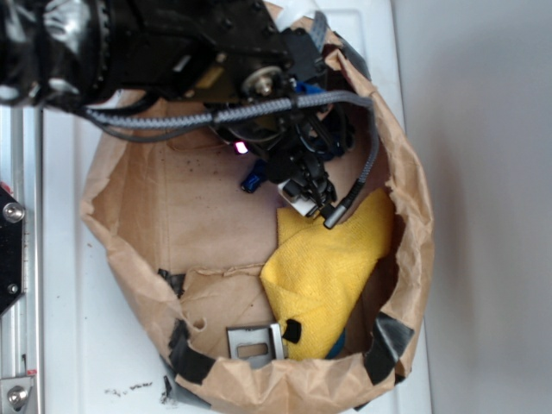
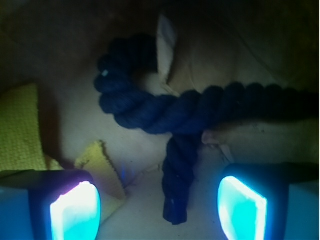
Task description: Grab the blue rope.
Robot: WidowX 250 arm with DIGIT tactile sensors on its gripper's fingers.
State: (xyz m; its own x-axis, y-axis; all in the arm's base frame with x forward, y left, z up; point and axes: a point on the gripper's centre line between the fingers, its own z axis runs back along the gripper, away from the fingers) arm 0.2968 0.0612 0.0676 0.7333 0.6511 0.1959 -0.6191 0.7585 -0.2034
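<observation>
blue rope (image 2: pixel 180 117) lies looped between my gripper's (image 2: pixel 159 207) wide-open, empty pads near the bag's (image 1: pixel 405 259) top edge; next, descend and close.

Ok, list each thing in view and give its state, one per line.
Rope: lying looped and crossed over itself on the bag floor, not gripped.
Tool: open, pads either side of the rope's near end, not touching it.
Cloth: crumpled, lying in the bag.
Paper bag: open, rim rolled down, patched with black tape.
</observation>
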